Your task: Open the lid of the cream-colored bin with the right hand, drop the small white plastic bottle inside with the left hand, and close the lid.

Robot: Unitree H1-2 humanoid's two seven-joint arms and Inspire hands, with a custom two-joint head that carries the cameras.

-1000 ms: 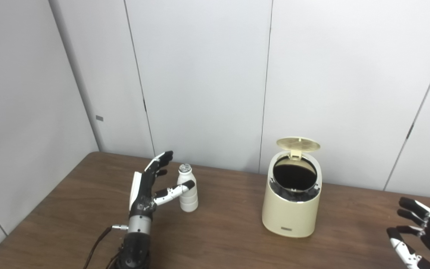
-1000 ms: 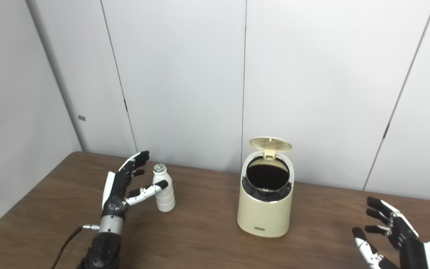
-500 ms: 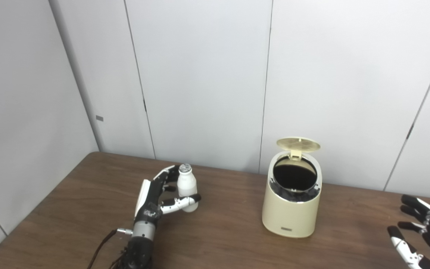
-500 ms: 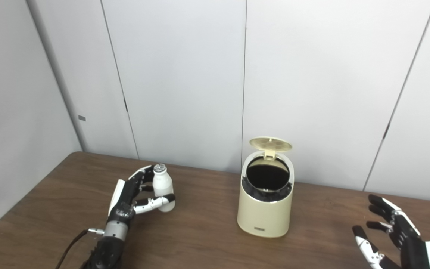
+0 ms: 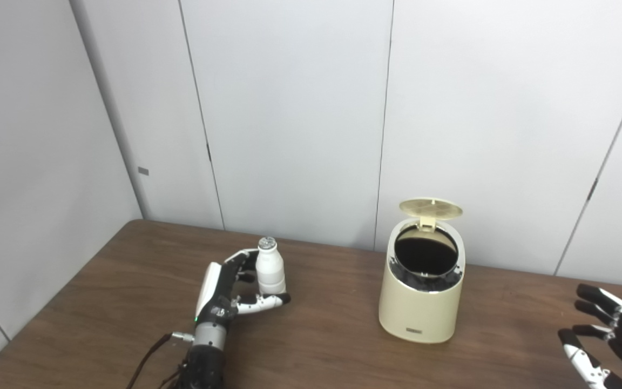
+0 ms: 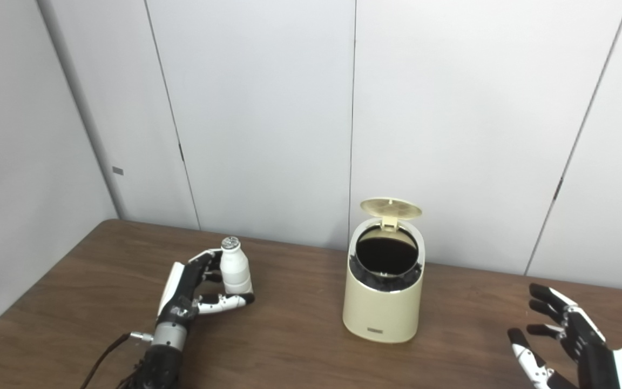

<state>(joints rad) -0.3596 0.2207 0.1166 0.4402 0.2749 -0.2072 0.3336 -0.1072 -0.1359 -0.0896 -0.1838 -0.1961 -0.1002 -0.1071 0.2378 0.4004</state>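
Observation:
The cream-colored bin (image 5: 421, 302) stands right of centre on the brown table (image 5: 316, 346). Its round lid (image 5: 431, 207) is flipped up at the back, and the dark opening faces up and forward. My left hand (image 5: 224, 289) is closing on the small white plastic bottle (image 5: 270, 273), which stands upright, fingers behind it and thumb across its base, well left of the bin. It also shows in the right eye view (image 6: 234, 272). My right hand (image 5: 610, 337) is open and empty low at the right, apart from the bin.
Grey wall panels (image 5: 289, 108) stand close behind the table's far edge and along its left side. A cable (image 5: 146, 356) runs from my left wrist toward the front edge. Bare table lies between the bottle and the bin.
My left hand has come down and is closing its fingers and thumb around the bottle, which was standing free beside the open hand. The right hand has barely moved.

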